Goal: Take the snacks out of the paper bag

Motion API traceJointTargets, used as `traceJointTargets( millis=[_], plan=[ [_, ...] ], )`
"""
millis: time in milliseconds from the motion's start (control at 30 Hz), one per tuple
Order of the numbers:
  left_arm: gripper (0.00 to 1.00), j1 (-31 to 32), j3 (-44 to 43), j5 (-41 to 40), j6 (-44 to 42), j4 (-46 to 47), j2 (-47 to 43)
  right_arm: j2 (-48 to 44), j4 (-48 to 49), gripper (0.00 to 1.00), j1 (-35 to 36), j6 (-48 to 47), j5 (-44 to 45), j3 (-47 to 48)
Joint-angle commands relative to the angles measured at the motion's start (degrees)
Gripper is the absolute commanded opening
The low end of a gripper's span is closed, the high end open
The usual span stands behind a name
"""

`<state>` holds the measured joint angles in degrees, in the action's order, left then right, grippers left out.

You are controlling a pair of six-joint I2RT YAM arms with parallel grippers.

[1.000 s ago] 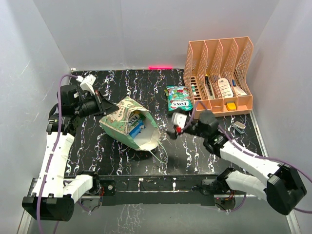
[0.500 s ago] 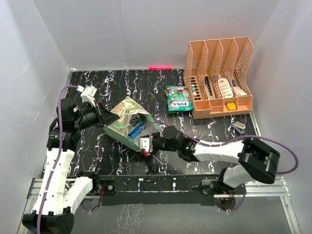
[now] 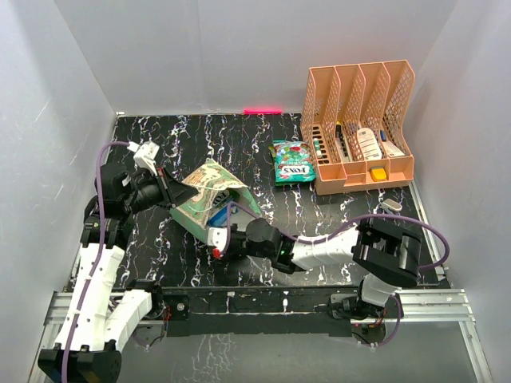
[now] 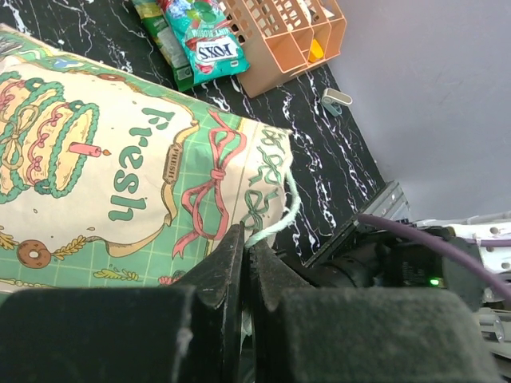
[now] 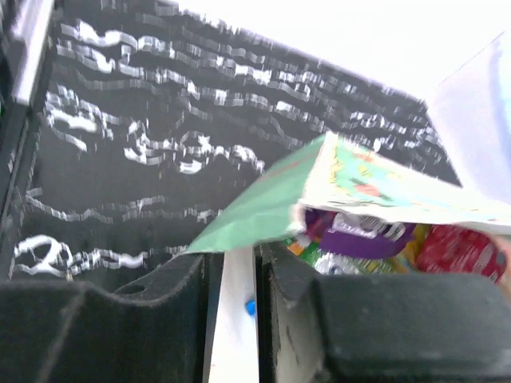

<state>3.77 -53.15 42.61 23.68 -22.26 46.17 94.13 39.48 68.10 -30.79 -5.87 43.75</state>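
The left claw [image 4: 243,243] is clamped shut on the paper bag's handle; the right claw [image 5: 237,263], jaws nearly together around a pale strip [image 5: 234,319], grip unclear, faces blurred snacks [image 5: 359,233] inside the bag mouth just ahead.

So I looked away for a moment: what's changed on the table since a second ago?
The right gripper swung left from beside the green packet to the mouth of the paper bag, and its jaws narrowed; whether it grips anything is unclear. The bag shifted slightly toward the left gripper. Unchanged: the left gripper stays shut on the bag, and the green packet and peach organizer have not moved.
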Motion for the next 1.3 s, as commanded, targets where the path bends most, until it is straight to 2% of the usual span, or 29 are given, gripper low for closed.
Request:
traceJointTargets(
  millis=[0, 100, 267, 433, 567, 867, 1100, 1267],
  plan=[
    [0.0, 0.1, 2.14, 1.82, 1.36, 3.55, -2.0, -0.49, 19.01, 0.28, 0.22, 4.81, 0.38, -2.4],
    [0.0, 0.1, 2.75, 1.97, 0.8, 3.31, -2.45, -1.36, 14.63, 0.3, -1.5, -1.91, 3.5, -3.76],
    [0.0, 0.11, 4.34, 2.57, 1.17, 4.67, -3.66, -3.4, 7.94, 0.32, -5.19, -15.02, 0.84, -6.64],
    [0.0, 0.14, 4.82, 3.09, 2.32, 5.79, -3.99, -1.41, 3.84, 0.43, -7.03, -28.8, -0.21, -6.26],
    [0.0, 0.11, 3.59, 2.38, 0.92, 3.85, -3.71, 1.37, 5.33, 0.48, -8.73, -27.97, -2.36, -3.83],
    [0.0, 0.1, 0.37, 0.73, -1.14, -0.33, -1.85, 12.02, 27.51, 0.73, -8.86, -21.73, -8.32, 0.31],
    [0.0, 0.19, -0.04, 1.02, -1.1, -0.11, -1.12, 17.68, 29.3, 0.81, -8.97, -22.57, -11.74, 7.46],
    [0.0, 0.18, 0.51, 1.71, 0.3, 1.13, -1.16, 20.79, 26.82, 0.78, -9.57, -21.24, -15.19, 12.31]
  ],
)
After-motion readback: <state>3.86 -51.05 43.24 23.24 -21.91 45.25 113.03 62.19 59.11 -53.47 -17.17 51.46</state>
